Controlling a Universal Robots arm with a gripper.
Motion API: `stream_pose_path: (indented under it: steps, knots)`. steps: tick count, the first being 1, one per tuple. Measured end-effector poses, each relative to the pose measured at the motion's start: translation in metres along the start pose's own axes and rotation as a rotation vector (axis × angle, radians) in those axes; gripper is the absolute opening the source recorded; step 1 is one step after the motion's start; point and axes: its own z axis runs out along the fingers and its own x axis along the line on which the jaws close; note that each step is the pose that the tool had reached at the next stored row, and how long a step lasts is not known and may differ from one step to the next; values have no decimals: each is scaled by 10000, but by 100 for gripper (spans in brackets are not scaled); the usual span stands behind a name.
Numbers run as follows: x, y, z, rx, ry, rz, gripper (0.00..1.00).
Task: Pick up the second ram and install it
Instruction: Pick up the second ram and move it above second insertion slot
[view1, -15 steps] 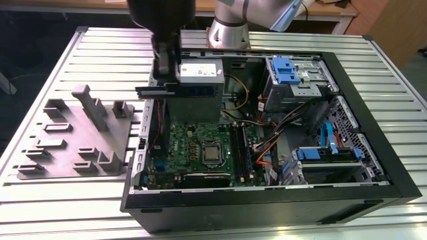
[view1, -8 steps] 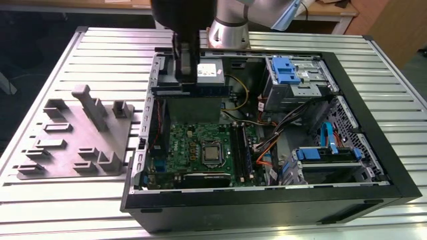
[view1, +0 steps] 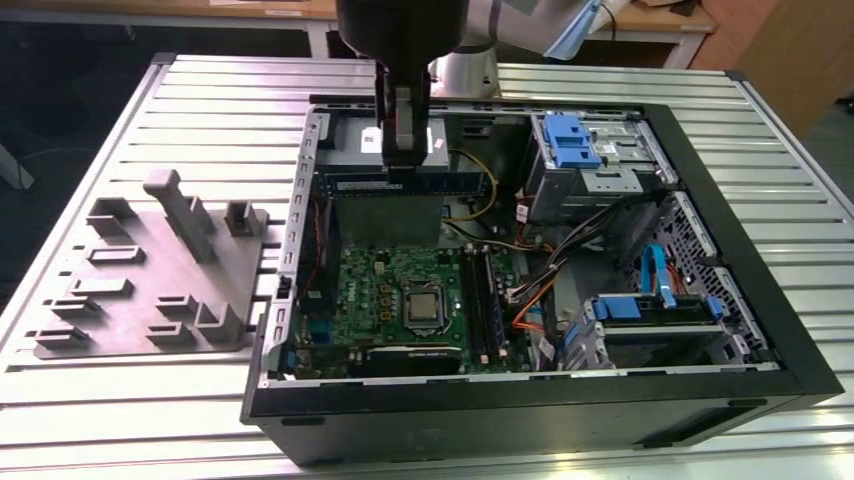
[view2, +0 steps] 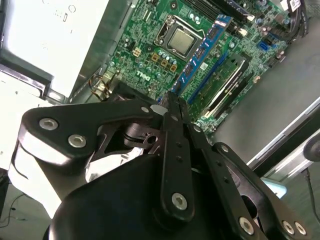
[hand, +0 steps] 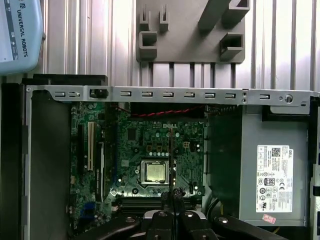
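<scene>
My gripper (view1: 404, 170) is shut on the second ram (view1: 451, 184), a long blue-green stick held level and on edge above the open computer case, over the far end of the green motherboard (view1: 387, 285). In the second wrist view the ram (view2: 202, 52) reaches out from the closed fingertips (view2: 176, 111) toward the long black slots (view2: 235, 60) beside the processor (view2: 179, 40). The first wrist view has the ram (hand: 171, 150) as a thin edge-on line over the motherboard (hand: 135, 145), above the gripper (hand: 172, 200).
The black case (view1: 747, 250) lies open on a slatted metal table (view1: 200, 110). A power supply (hand: 272, 170), cable bundles (view1: 534, 290) and drive cages with blue handles (view1: 567, 140) crowd the case. A grey fixture plate (view1: 147, 270) sits at the exterior view's left.
</scene>
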Motion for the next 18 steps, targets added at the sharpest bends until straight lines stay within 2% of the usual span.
stream_pose_path:
  steps: [7, 18]
  knots:
    - [-1, -1, 16, 0, 0, 0, 8]
    - [3, -1, 150, 0, 1, 0, 8]
